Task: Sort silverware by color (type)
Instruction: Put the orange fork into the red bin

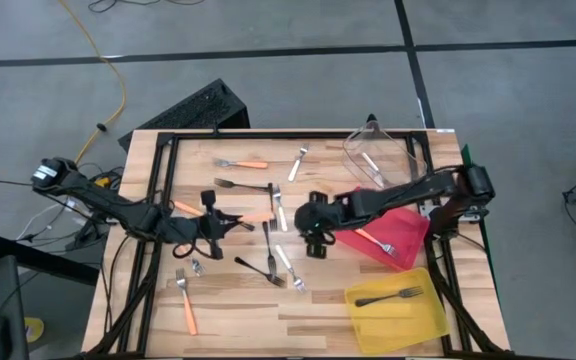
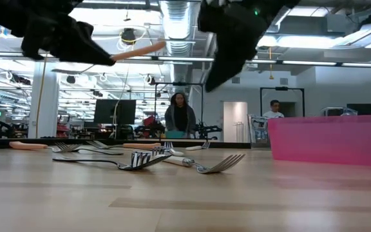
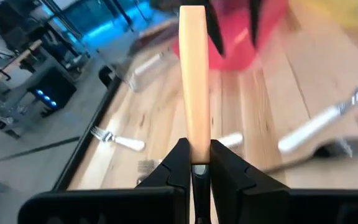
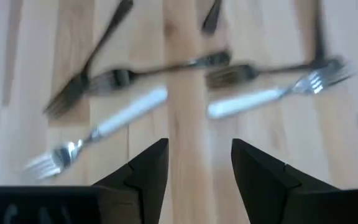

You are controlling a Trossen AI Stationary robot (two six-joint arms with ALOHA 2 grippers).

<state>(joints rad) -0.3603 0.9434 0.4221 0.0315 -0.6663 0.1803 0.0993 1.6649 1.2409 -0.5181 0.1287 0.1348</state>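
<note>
Left end effector was clenched on an orange-handled fork, handle sticking straight out ahead toward the red bin. Right end effector hung released over white-handled forks.

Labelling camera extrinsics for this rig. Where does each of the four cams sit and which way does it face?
High: overhead, straight down on the table; both arms show, left tool, right tool.
Low: table-top height, level across to the room; arms hang in from above, forks in front.
Left wrist: on the left arm, forward past its shut fingers on the orange-handled fork.
Right wrist: on the right arm, down past open fingers at the white-handled forks.
Shared: high and low both show the red bin.
</note>
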